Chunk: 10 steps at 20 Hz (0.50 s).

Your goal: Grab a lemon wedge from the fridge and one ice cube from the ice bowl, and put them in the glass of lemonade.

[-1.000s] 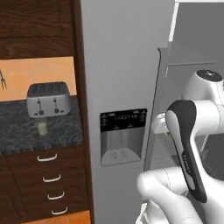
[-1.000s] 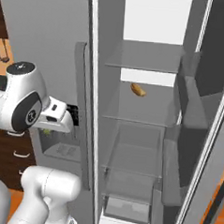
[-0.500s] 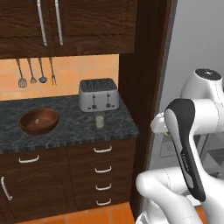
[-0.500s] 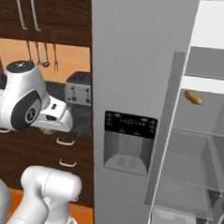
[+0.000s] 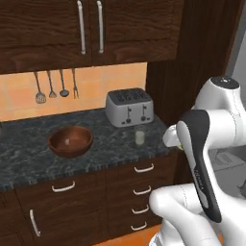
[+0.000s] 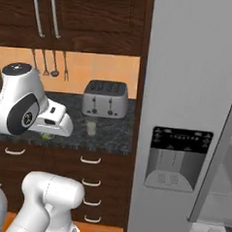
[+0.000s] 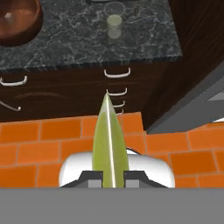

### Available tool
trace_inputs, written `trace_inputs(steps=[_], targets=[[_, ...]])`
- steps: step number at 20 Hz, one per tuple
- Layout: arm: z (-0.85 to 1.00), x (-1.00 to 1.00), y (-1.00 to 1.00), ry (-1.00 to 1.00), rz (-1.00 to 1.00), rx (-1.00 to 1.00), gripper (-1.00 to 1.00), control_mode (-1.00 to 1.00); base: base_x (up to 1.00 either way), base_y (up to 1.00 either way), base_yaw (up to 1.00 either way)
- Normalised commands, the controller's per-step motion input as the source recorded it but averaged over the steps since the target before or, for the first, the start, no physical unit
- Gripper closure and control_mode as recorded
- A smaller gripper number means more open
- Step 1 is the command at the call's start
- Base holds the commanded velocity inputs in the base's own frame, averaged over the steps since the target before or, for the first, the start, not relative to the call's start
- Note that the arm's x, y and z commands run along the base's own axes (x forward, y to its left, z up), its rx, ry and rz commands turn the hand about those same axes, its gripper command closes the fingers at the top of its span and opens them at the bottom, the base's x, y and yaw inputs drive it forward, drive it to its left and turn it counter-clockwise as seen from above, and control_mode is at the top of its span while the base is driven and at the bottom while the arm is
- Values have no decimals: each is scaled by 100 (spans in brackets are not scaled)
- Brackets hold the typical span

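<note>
We have the lemon wedge (image 7: 109,144) clamped between our gripper (image 7: 109,177) jaws, which are drawn in narrow on it; in the hand view it stands up as a thin yellow-green sliver between the tips. A speck of the same green peeks out under the wrist in the right base view. So we judge step 1, fetching from the fridge (image 6: 195,118), as done, and we are in the carry toward the counter (image 5: 29,158).

The glass of lemonade (image 5: 140,137) stands on the dark stone top just in front of the toaster (image 5: 129,106), and the ice bowl (image 5: 70,141) sits well apart to its left with 1 pale ice cube (image 5: 70,141) in it. Our hand hangs off the counter's front edge, over the orange floor (image 7: 43,148).

Next, we think, the wedge needs lifting forward until it is above the glass's rim, then releasing. The glass is small, so alignment matters. The ice cube comes after that.
</note>
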Motion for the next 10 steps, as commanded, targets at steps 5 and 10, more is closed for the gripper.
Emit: trace_inputs(steps=[5, 10], targets=[[0, 0, 0, 0, 0, 0, 100, 100, 63, 29, -35], [0, 0, 0, 0, 0, 0, 100, 100, 69, 50, -9]])
